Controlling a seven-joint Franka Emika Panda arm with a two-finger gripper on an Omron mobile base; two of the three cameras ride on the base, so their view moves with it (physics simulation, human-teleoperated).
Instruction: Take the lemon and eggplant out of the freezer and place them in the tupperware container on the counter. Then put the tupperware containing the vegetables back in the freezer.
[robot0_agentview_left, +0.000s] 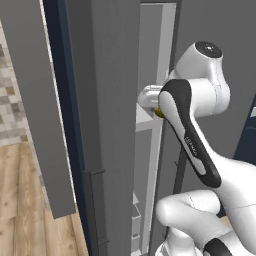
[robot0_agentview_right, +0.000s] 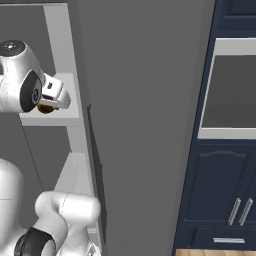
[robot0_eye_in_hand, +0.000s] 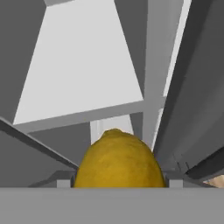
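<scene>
The rounded yellow-orange lemon (robot0_eye_in_hand: 118, 161) has a matt, faintly mottled and pitted skin. The tall grey freezer (robot0_agentview_left: 107, 100) looks like smooth, matt painted metal, its white inner shelves (robot0_eye_in_hand: 83, 74) flat and dull. The navy blue cabinet doors (robot0_agentview_right: 220, 185) carry 2 satin silver metal handles (robot0_agentview_right: 240, 211).

No readable text, labels or numbers anywhere. Only candidate: a faint light marking on the dark cover of the arm's link (robot0_agentview_left: 192, 145) in the left base view, too small and blurred to make out. Freezer (robot0_agentview_left: 107, 100) surfaces and the lemon (robot0_eye_in_hand: 118, 162) carry no print
</scene>
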